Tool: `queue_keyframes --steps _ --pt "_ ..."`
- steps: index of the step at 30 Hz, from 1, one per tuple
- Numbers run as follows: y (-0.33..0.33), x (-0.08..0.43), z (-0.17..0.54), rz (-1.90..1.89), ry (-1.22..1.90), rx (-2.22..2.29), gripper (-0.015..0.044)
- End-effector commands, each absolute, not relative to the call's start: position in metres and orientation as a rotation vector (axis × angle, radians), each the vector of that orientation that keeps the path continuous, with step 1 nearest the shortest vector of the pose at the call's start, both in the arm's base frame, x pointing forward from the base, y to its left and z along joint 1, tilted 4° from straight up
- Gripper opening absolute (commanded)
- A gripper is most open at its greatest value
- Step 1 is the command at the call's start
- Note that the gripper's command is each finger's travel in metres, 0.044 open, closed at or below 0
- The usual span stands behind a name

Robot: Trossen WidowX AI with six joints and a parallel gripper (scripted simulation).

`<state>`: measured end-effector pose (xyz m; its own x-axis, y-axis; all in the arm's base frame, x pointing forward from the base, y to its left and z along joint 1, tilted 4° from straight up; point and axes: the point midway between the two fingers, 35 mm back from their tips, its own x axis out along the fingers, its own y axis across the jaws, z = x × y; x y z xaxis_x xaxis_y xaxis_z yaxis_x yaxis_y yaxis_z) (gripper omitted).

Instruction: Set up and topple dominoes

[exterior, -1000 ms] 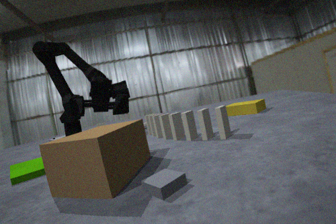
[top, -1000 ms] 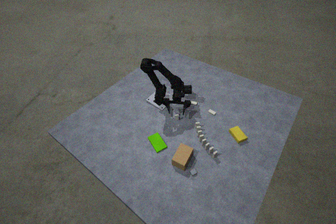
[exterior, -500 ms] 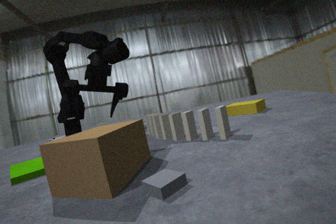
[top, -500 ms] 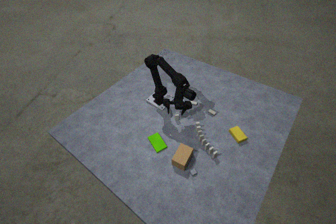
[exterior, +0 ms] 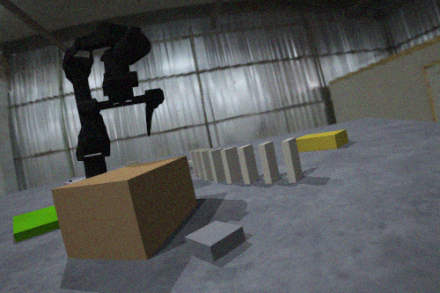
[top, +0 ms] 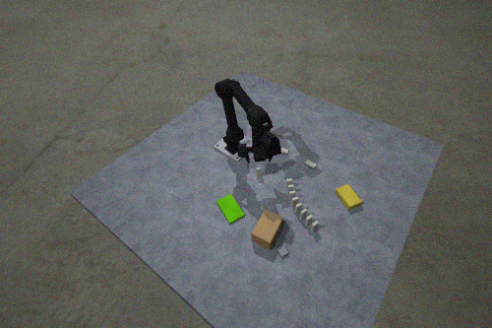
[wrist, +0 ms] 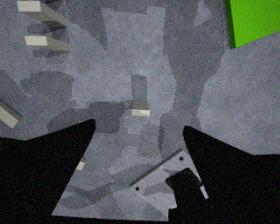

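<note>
The row of pale dominoes (top: 298, 207) (exterior: 230, 165) stands upright in a slightly curved line; two of its dominoes show at the top left of the wrist view (wrist: 36, 41). A single domino (top: 259, 171) (wrist: 140, 112) stands upright on its own, apart from the row on the arm's side. One loose domino (top: 310, 164) (wrist: 8, 116) lies flat beyond the row's near-arm end. Another loose domino (top: 284, 151) (wrist: 80, 165) lies close to the arm, partly hidden by a finger in the wrist view. My gripper (top: 259, 161) (wrist: 140, 126) is wide open and empty, pointing down above the single standing domino.
A brown box (top: 267, 229) (exterior: 101, 209) and a small grey block (top: 283, 252) (exterior: 213, 238) sit beside the row's far part. A green slab (top: 230, 208) (exterior: 35, 223) (wrist: 255, 20) lies left of the box. A yellow block (top: 348, 196) (exterior: 321, 141) lies across the row.
</note>
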<state>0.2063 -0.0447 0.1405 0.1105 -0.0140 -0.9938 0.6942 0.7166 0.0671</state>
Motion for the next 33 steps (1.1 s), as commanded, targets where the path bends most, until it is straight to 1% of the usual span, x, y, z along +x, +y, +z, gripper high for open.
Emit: queue_keyframes --steps 1,7,22,33 --pt "-0.044 0.207 0.118 -0.565 1.398 0.615 0.044" --pt "-0.043 0.209 0.084 -0.569 1.397 0.622 0.044" --pt "-0.043 0.21 0.068 -0.569 1.396 0.622 0.044" --pt "-0.043 0.21 0.068 -0.569 1.396 0.622 0.0151"
